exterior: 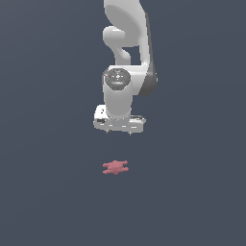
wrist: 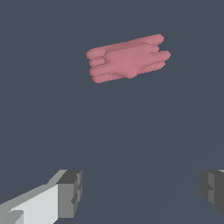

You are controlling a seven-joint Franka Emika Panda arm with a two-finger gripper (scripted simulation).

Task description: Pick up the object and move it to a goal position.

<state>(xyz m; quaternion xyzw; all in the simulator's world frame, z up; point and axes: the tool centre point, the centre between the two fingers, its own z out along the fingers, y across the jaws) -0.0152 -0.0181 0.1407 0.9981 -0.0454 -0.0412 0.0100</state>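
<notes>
Flat dark blue-grey surface (exterior: 48, 192) fills both views. White Panda arm (exterior: 127, 57) points straight down, gripper (exterior: 118, 130) hanging above the surface with its jaws spread wide and nothing between them. Pinkish-red star-like piece (exterior: 115, 167) lies flat on the surface, below the gripper and apart from it. Wrist view: piece (wrist: 127, 58) sits clear of both fingers (wrist: 70, 192).

White arm upright, wrist pointing straight down, hand (exterior: 118, 131) fingers (wrist: 70, 192) spread wide, holding nothing
</notes>
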